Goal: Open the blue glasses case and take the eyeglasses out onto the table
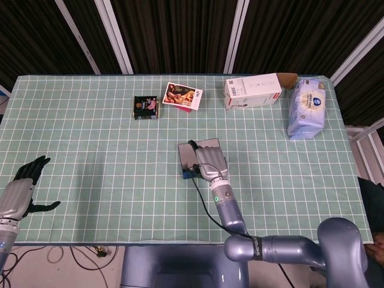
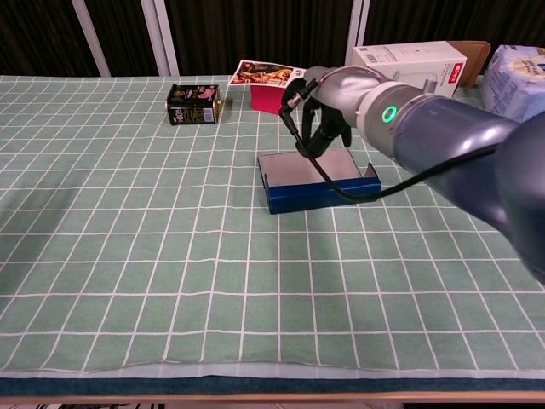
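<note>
The blue glasses case (image 2: 317,196) lies mid-table with its lid (image 2: 308,166) raised, grey inner side showing. In the head view the case (image 1: 189,174) peeks out beside the grey lid (image 1: 191,153). My right hand (image 2: 322,109) hangs over the open case, dark fingers curled above the lid and not holding it. From above, that right hand (image 1: 210,163) covers the right part of the case. No eyeglasses show in either view. My left hand (image 1: 23,186) rests far off at the table's left edge, holding nothing, fingers apart.
Along the far side stand a small dark tin (image 2: 193,103), a pink box with a picture card (image 2: 271,85), a white carton (image 2: 407,75) and a pale blue tissue pack (image 1: 306,108). A black cable (image 2: 332,183) trails from my right hand across the case.
</note>
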Controlling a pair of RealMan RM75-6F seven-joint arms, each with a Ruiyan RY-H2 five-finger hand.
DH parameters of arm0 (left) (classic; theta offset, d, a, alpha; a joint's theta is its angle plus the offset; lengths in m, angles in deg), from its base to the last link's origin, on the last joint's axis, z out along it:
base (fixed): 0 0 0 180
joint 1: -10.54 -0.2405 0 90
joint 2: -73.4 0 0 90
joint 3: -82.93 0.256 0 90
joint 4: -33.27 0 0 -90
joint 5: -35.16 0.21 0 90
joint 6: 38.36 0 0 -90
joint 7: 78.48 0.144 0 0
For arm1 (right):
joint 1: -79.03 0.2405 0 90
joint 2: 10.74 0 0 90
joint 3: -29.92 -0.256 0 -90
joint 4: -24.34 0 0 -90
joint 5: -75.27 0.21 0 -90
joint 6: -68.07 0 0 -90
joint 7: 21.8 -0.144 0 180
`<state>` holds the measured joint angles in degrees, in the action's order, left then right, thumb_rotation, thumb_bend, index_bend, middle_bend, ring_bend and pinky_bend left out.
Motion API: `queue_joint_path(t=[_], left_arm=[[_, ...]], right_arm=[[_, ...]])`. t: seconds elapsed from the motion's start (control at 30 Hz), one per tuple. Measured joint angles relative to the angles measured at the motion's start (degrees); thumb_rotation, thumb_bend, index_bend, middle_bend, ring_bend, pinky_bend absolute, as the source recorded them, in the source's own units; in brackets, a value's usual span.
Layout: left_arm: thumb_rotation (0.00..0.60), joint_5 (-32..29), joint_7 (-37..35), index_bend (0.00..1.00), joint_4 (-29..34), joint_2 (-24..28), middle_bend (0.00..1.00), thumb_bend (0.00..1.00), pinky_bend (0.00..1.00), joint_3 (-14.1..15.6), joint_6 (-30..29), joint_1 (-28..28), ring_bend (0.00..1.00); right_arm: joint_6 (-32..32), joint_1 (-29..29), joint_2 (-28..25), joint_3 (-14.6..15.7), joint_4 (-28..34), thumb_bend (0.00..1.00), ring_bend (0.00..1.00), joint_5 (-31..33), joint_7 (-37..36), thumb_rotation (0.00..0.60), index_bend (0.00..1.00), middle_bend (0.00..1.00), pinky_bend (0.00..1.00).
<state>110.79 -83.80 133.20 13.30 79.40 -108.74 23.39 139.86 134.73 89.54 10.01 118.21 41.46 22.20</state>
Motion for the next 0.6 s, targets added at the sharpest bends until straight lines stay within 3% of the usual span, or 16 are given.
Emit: queue_joint_path(t=[0.07,0.17,0.37,0.6], left_arm=[[0.600,0.2,0.0,0.00,-0.1,-0.1,0.00,0.00,0.00,0.0,-0.2,-0.1,0.00],[0.600,0.3,0.1,0.00,-0.2,-0.1,0.00,0.00,0.00,0.1,-0.3,-0.1,0.00],[0.600,0.4,-0.1,0.00,-0.4,-0.2,0.00,0.00,0.00,0.1,-0.4,-0.1,0.00],[0.600,0.1,-0.7,0.00,-0.4,-0.1,0.00,0.00,0.00,-0.1,-0.1,-0.1,0.00]], right_arm=[[0.8,-1.3,-1.6,1.3,3.0,0.51,0.98,0.4,0.9,0.600,0.18,0.89,1.00],[1.3,-2.4,-3.0,2.7,5.5,0.55,1.00,2.2,2.1,0.600,0.18,0.95,1.00],[1.0,-3.1,-2.0,4.1,6.3,0.61,1.00,5.0,3.0,0.600,0.18,0.98,1.00],[-0.2,-2.1,1.1,4.0,3.2,0.61,1.00,6.0,3.1,0.600,0.18,0.98,1.00]])
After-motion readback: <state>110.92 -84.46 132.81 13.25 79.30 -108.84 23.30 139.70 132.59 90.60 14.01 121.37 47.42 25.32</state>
